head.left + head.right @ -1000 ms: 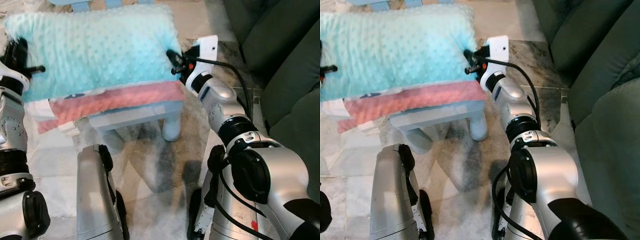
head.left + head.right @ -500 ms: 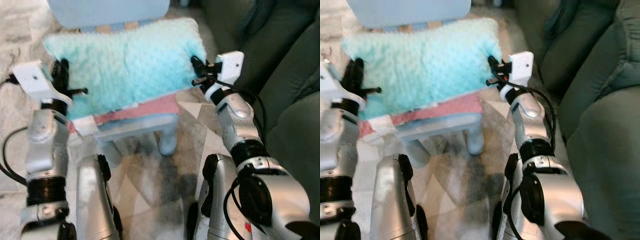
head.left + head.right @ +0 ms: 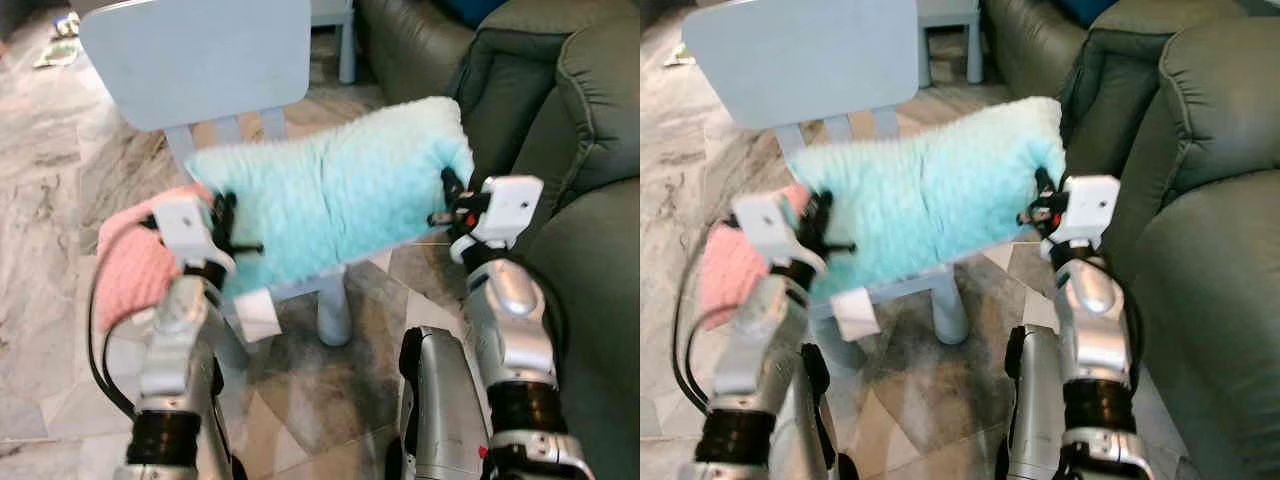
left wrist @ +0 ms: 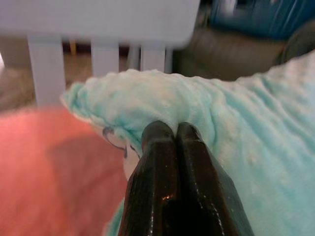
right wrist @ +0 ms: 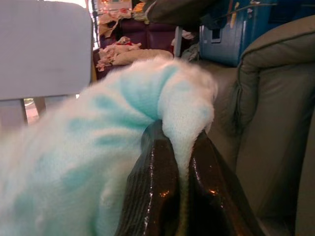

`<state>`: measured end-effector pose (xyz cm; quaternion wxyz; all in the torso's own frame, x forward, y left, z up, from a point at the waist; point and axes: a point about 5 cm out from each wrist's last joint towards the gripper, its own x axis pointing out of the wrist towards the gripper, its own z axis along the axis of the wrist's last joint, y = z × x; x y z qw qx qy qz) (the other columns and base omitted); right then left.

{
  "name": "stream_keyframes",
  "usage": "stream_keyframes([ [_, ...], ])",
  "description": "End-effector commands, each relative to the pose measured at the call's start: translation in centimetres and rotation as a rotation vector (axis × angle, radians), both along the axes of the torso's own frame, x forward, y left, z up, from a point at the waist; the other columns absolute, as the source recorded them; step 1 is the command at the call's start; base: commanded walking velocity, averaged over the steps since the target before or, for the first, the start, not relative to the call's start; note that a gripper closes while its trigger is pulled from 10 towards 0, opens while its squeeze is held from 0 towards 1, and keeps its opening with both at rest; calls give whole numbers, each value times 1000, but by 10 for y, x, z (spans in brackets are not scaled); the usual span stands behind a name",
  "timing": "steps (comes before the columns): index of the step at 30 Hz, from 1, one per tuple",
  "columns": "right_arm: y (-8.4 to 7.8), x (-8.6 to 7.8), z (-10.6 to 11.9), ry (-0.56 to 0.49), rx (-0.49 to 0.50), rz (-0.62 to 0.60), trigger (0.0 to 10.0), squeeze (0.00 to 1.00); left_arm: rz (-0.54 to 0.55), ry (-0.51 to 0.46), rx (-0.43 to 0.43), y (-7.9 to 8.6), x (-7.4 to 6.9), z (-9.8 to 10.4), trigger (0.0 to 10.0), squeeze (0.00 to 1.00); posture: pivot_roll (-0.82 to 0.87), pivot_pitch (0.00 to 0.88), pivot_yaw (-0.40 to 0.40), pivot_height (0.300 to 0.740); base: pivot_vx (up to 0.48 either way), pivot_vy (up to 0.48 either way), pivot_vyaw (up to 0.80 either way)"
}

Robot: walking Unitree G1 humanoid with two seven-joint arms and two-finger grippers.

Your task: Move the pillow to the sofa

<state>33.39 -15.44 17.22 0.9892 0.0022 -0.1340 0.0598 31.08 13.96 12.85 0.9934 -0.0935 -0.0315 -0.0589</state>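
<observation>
The mint-green pillow is held in the air between the two arms, stretched lengthwise, with its right end higher than its left. The left gripper is clamped on the pillow's left edge; in the left wrist view its two black fingers are seen pressed together with a fold of the fabric pinched at their tips. The right gripper is closed on the pillow's right edge, and in the right wrist view a bunched corner of the plush is squeezed between the fingers.

Behind and below the pillow a pale blue chair is seen, its backrest rising above the pillow's upper edge and one leg showing beneath the lower edge. A pink cushion lies at the chair's left side, just beside the left gripper. The dark green sofa stands at the robot's right, its armrest close to the pillow's right end, with only a narrow gap visible between them. Open marble floor lies to the left and in front of the chair.
</observation>
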Motion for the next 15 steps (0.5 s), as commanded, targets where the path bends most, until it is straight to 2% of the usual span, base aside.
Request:
stream_keyframes([
  [1, 9, -4, 12, -36, 13, 0, 0, 0, 17, 30, 17, 4, -5, -11, 0, 0, -145, 0, 47, 390, 0, 0, 0],
  [4, 9, -5, 13, -34, 25, -17, 0, 0, 25, 29, 19, 5, -7, -12, 0, 0, -138, 2, 45, 390, 0, 0, 0],
  [8, 8, -3, 16, -37, 37, -26, 0, 0, 47, -18, 20, 11, -6, -4, 0, 0, -131, 4, 41, 390, 0, 0, 0],
  [10, 6, -4, 20, -30, 53, -33, 0, 0, 86, -63, 26, 21, -4, 5, 0, 0, -123, 5, 34, 390, 0, 0, 0],
  [15, 6, -6, 22, -16, 58, -42, 0, 0, 118, -101, 37, 28, 0, 15, 0, 0, -117, 7, 30, 419, 0, 0, 0],
])
